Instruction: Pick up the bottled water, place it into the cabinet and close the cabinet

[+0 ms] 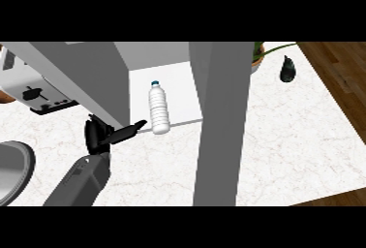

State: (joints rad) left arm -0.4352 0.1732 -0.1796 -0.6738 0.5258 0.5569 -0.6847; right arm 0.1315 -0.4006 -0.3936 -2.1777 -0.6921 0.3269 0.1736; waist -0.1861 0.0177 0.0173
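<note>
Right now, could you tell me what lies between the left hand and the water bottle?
Nothing: in the head view, the left hand almost reaches the water bottle.

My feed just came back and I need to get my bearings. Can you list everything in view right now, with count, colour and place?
Bottle: one, clear with a blue cap, lying on its side in the open cabinet, its base sticking out.
Cabinet: one, grey outside and white inside, top centre, standing on the counter.
Cabinet door: one, grey, swung open, running down the centre.
Toaster: one, white and silver, far left.
Pan: one, grey, lower left edge, partly cut off.
Dark object: one, black, upper right on the counter; cannot tell what it is.
Counter: one, white marble.
Floor: brown wood, right side.
Left robot hand: one, black on a grey forearm, open, beside the cabinet's left wall, left of the bottle.
Right robot hand: not in view.
</note>
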